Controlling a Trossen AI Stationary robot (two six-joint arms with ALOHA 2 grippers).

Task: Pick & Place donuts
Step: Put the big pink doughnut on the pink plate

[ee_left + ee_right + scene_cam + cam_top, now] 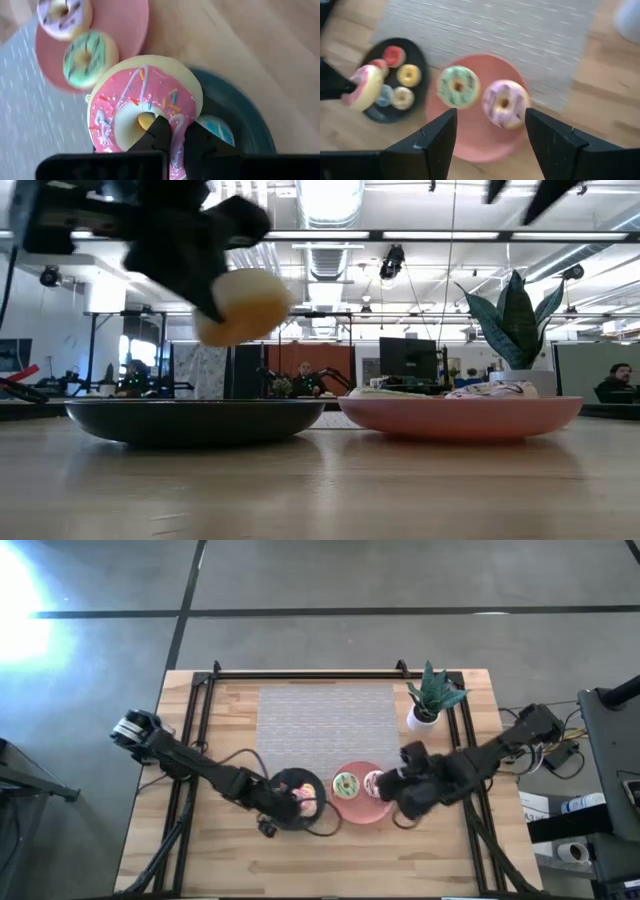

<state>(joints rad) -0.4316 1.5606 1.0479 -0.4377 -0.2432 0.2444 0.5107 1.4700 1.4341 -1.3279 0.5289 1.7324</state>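
My left gripper (300, 800) is shut on a pink-frosted donut with sprinkles (145, 100) above the black plate (290, 776). In the low view the donut (240, 305) hangs clear over that plate (195, 420). Red (393, 56), yellow (409, 75), blue (384, 95) and tan (402, 97) donuts lie in the black plate. A green donut (458, 86) and a purple-pink donut (504, 103) lie on the pink plate (470, 135). My right gripper (490, 114) is open and empty above the pink plate's right side (388, 790). My left gripper pinches the pink donut's ring wall (178, 125) with one finger (157, 132) in the hole and the other (202, 140) outside the rim. The donut is lifted clear of the black plate and tilted, its frosted face toward the wrist camera.
A grey mat (325, 720) lies on the wooden table behind the plates. A potted plant in a white pot (432, 695) stands at the back right. Black frame rails run along the table's left, right and far sides. Bare wood lies in front of the plates.
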